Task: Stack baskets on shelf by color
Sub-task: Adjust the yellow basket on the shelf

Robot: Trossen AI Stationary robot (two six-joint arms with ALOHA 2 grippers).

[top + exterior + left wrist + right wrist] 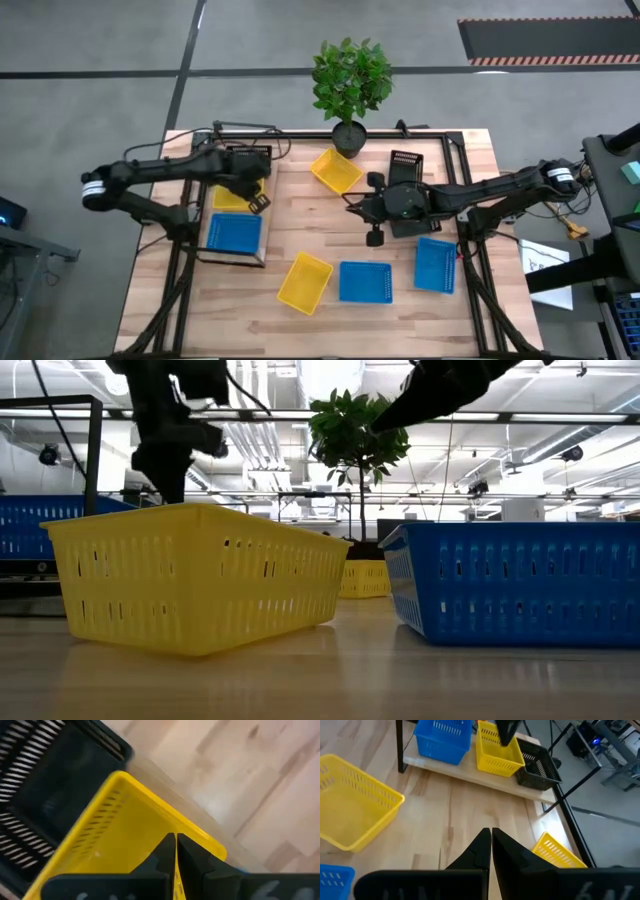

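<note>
I'm seeing shelf (262, 252) w/ one blue, yellow, black basket; six left on table; both grippers, left (259, 203) & right (361, 203), clenched empty

You have even, bright overhead light on the table (400, 320) in the high view, with only soft, short shadows under the baskets and arms. In the low view, ceiling strip lights (560, 435) and a pale backdrop glare behind the plant (350, 435), so the arms above read as dark silhouettes. The tabletop nearest that lens is soft. Your left wrist view is blurred throughout: the yellow basket (125, 825) and black basket (50, 795) lack crisp edges. The right wrist view is sharp.
</note>
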